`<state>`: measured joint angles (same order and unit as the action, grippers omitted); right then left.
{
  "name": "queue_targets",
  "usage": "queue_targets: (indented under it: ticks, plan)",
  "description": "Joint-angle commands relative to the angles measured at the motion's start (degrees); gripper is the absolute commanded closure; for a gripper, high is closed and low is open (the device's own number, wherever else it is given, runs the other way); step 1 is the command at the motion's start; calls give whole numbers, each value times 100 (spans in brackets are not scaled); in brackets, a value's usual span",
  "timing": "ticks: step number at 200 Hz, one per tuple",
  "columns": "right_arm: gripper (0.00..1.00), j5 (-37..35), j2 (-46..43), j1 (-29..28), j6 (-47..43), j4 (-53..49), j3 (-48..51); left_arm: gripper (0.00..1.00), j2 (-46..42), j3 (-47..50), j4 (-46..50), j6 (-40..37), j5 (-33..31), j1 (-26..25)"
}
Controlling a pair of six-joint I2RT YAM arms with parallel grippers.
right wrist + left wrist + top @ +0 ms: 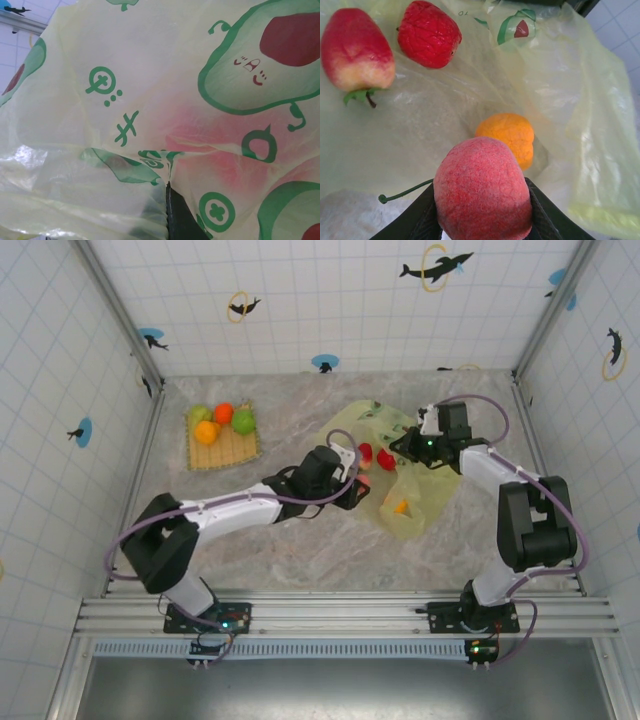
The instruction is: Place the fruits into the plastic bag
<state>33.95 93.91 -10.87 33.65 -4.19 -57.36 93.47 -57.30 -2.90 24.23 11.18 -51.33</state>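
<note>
A red peach (pixel 481 187) is clamped in the left gripper (pixel 352 483), just over the open mouth of the bag (pixel 428 490). Lowering and release beside the orange fruit (pixel 507 135) inside the bag are called for next. The bag's rim is pinched by the closed right gripper (pixel 402 450). The peach's stem seemingly points sideways, so its long axis is taken as level.

Peach (pixel 482 192) in left hand (pixel 482 219), orange fruit (pixel 507 135), two red fruits (pixel 427 32) on bag (pixel 580 125)
</note>
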Motion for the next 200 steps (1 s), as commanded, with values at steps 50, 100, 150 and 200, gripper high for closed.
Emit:
queue_targets:
  ticks: [50,100,150,200]
  plan:
    - [100,133,-272,70,181,-84,-355,59,1821,-1224,-466,-151,-1149,-67]
    - [100,-15,-372,61,207,-81,-289,52,2684,-1761,-659,-271,-1386,-62]
    - [100,-122,-424,62,142,-113,-172,38,2410,-1479,-756,-270,-1317,-66]
    - [100,-178,-401,66,100,-141,-196,30,1548,-793,-821,-211,-863,-61]
